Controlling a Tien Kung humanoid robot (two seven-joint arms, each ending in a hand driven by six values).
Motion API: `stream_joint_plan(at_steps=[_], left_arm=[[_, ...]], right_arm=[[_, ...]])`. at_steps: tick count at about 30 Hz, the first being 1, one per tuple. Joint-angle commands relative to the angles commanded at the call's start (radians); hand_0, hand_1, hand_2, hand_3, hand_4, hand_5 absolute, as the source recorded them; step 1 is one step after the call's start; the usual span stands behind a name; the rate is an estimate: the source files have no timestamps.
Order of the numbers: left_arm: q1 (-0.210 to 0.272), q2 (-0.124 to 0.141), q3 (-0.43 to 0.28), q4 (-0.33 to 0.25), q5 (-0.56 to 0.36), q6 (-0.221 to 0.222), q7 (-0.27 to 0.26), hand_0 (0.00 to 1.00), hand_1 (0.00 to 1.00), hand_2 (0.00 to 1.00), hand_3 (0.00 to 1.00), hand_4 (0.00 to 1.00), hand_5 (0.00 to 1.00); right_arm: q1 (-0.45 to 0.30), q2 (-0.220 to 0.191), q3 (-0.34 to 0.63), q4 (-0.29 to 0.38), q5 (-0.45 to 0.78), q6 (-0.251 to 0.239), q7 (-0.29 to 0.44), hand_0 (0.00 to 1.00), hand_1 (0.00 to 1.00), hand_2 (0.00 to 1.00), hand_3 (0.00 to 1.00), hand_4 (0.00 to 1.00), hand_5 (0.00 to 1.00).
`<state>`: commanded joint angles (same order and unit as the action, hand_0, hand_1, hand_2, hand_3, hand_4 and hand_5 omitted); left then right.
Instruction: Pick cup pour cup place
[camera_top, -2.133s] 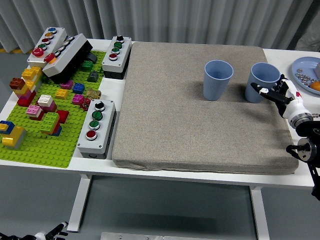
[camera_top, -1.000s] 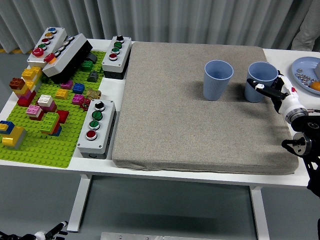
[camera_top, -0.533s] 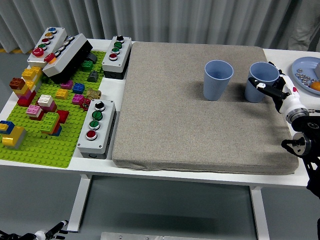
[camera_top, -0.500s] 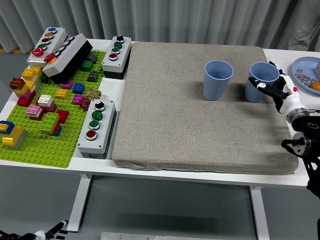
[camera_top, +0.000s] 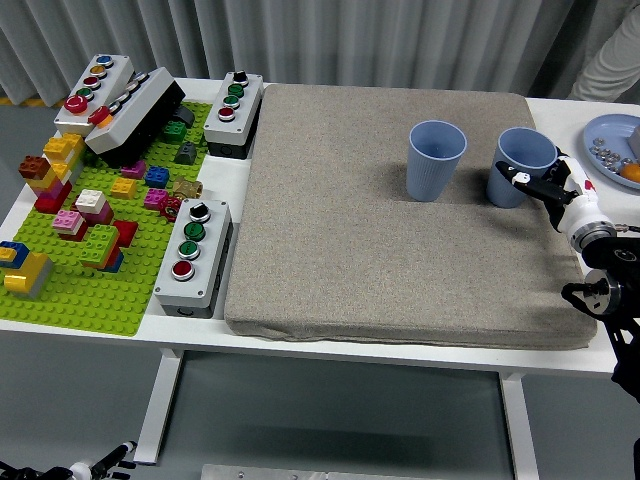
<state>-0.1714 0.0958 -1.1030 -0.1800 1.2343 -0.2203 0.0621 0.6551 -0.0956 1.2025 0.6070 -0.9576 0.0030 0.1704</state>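
Two blue cups stand upright on a grey mat (camera_top: 400, 215) covering the white table (camera_top: 225, 185); the left cup (camera_top: 435, 159) sits at about one o'clock from the mat's centre; the right cup (camera_top: 523, 165) stands near the mat's three o'clock edge; the right hand (camera_top: 556, 191) has its fingers wrapped around this cup's near side, gripping it.
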Motion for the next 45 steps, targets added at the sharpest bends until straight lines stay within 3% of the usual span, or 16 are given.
stream_joint_plan(at_steps=[9, 21, 45], left_arm=[[0.003, 0.001, -0.007, 0.000, 0.003, 0.001, 0.001, 0.822, 0.823, 0.882, 0.815, 0.642, 0.998], [0.016, 0.009, -0.036, 0.000, 0.012, 0.004, 0.004, 0.822, 0.823, 0.882, 0.816, 0.641, 0.998], [0.020, 0.010, -0.038, 0.000, 0.012, 0.001, 0.007, 0.822, 0.824, 0.882, 0.815, 0.641, 0.998]], right_arm=[[0.001, -0.012, -0.004, 0.037, -0.021, -0.011, 0.000, 0.752, 0.653, 0.573, 0.680, 0.715, 0.059], [0.054, -0.102, -0.131, 0.191, -0.180, -0.058, -0.048, 0.761, 0.668, 0.575, 0.681, 0.715, 0.062], [0.087, -0.094, -0.159, 0.249, -0.481, -0.143, -0.095, 0.774, 0.673, 0.574, 0.682, 0.716, 0.071]])
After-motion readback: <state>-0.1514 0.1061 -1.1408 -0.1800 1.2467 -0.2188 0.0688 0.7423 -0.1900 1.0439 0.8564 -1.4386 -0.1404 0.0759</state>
